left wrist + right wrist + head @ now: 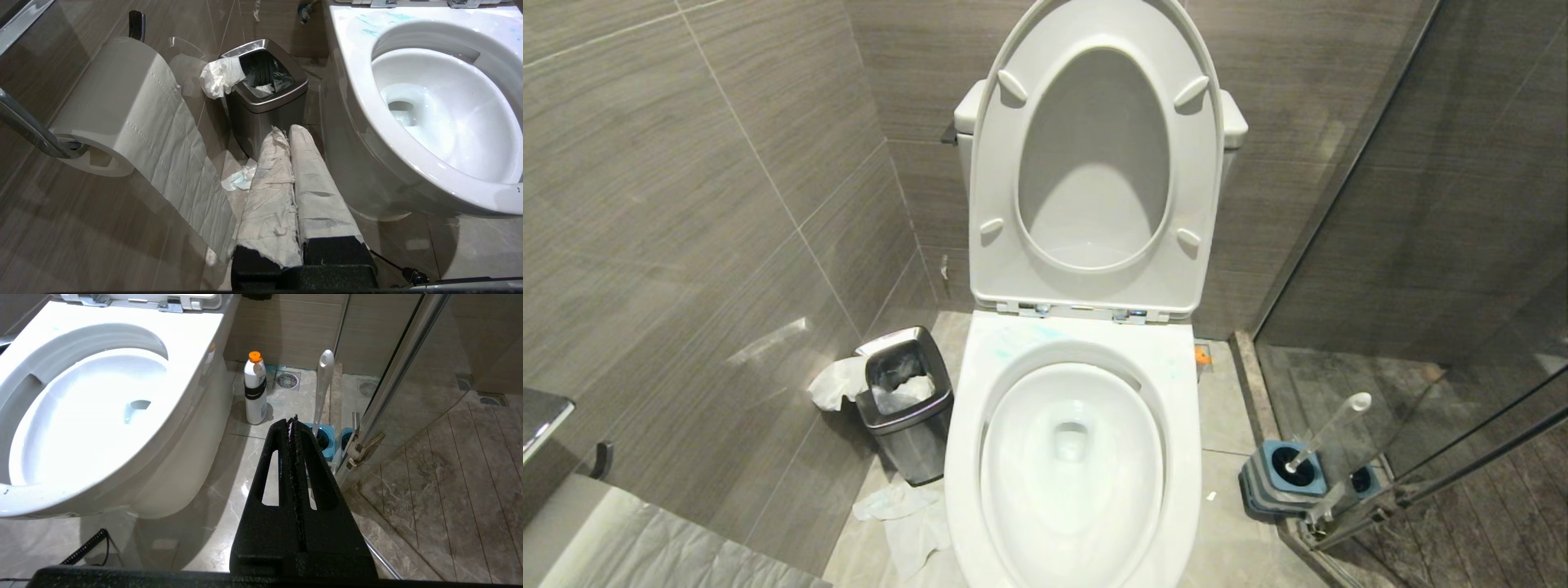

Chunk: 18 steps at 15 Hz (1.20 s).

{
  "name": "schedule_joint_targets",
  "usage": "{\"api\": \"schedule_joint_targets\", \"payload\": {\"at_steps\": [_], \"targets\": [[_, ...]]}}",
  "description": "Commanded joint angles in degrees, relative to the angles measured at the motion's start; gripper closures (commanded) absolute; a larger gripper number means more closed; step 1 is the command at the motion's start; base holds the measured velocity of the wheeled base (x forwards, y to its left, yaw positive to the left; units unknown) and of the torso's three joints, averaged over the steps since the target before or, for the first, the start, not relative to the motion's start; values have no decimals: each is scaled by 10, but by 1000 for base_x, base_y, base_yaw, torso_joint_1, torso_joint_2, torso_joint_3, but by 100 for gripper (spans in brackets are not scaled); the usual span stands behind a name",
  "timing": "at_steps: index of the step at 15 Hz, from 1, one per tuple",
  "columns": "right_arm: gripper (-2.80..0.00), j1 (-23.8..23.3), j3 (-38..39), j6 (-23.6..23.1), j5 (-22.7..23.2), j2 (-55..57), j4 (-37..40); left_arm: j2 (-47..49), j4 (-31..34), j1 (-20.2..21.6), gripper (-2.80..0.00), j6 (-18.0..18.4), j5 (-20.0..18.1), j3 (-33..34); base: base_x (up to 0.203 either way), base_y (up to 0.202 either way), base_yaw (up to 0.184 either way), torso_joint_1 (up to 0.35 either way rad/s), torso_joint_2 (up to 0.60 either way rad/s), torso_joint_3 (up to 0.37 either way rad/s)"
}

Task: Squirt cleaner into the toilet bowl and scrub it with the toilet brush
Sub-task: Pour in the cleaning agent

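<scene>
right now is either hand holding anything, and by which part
Nothing is held. The left hand and the right hand are both shut and empty; the toilet brush stands in its holder.

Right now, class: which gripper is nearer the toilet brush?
Right. The right gripper hangs shut just short of the brush; the left gripper sits across the bowl, by the bin.

A tiled bathroom stall.
A white toilet bowl (1072, 457) with raised seat, steel waste bin (907, 404), toilet-paper roll (122, 106), floor drain (287, 379) and glass shower partition (408, 375) show it.
</scene>
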Motion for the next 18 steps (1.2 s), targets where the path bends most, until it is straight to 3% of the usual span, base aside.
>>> {"api": "schedule_joint_targets", "payload": {"at_steps": [1,7,11,16,18], "targets": [[0,0,0,-7,4,0,1,0,0,0,0,0,-1,1,0,0,0,0,0,0],[0,0,-18,-17,10,8,44,0,0,0,0,0,-1,1,0,0,0,0,0,0],[0,0,-68,-14,10,4,176,0,0,0,0,0,-1,1,0,0,0,0,0,0],[0,0,-67,0,6,0,174,0,0,0,0,0,0,1,0,0,0,0,0,0],[0,0,-52,0,4,0,134,0,0,0,0,0,0,1,0,0,0,0,0,0]]}}
